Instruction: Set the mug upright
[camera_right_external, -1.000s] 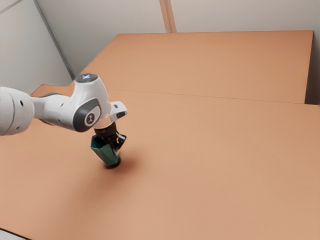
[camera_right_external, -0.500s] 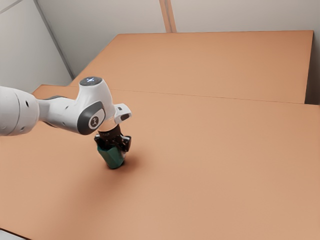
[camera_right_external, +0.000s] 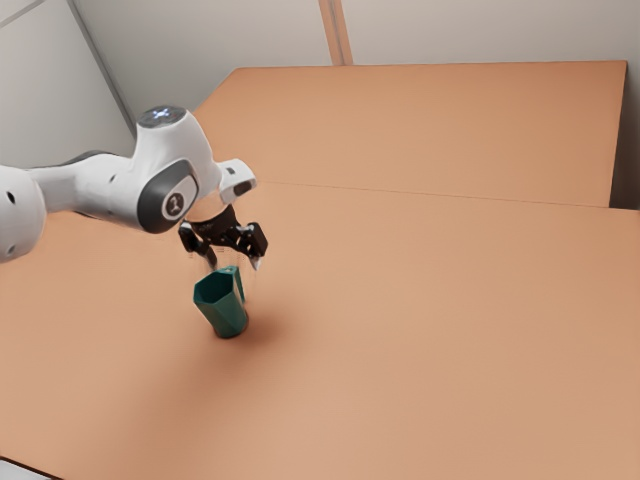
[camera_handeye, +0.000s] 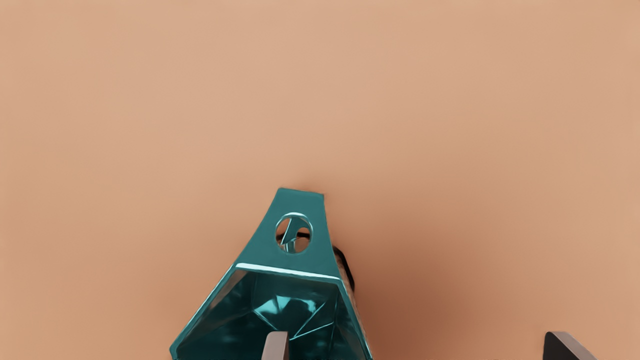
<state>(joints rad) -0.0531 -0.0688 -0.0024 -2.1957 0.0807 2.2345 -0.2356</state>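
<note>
Teal mug (camera_right_external: 222, 308) stood upright on table (camera_right_external: 430, 330), tool (camera_right_external: 235, 264) open above it

The mug rested on its base on the orange-brown table, toward the exterior view's left, its mouth (camera_right_external: 213, 287) facing up. Its walls were faceted and flared from a narrower foot to a wider, angular rim (camera_handeye: 290, 272). The handle (camera_handeye: 305, 199) stuck out from one flat side on the side away from the exterior camera, with a round hole showing through it in the wrist view. A dark edge (camera_handeye: 345, 266) showed low down beside the handle, and a soft shadow (camera_right_external: 272, 328) spread over the table next to the mug.

The black tool hung just above the mug with its two fingers spread wide, and it had hold of nothing. In the wrist view one fingertip (camera_handeye: 275, 346) appeared across the mug's mouth, while the other (camera_handeye: 569, 346) was well apart from it, out past the mug's wall with the table beneath.

The white arm (camera_right_external: 185, 165) came in from the exterior view's left. A thin seam (camera_right_external: 400, 191) crossed the orange-brown surface farther back, and behind that rose a pale wall (camera_right_external: 480, 30) with a wood-coloured strip (camera_right_external: 337, 30).
</note>
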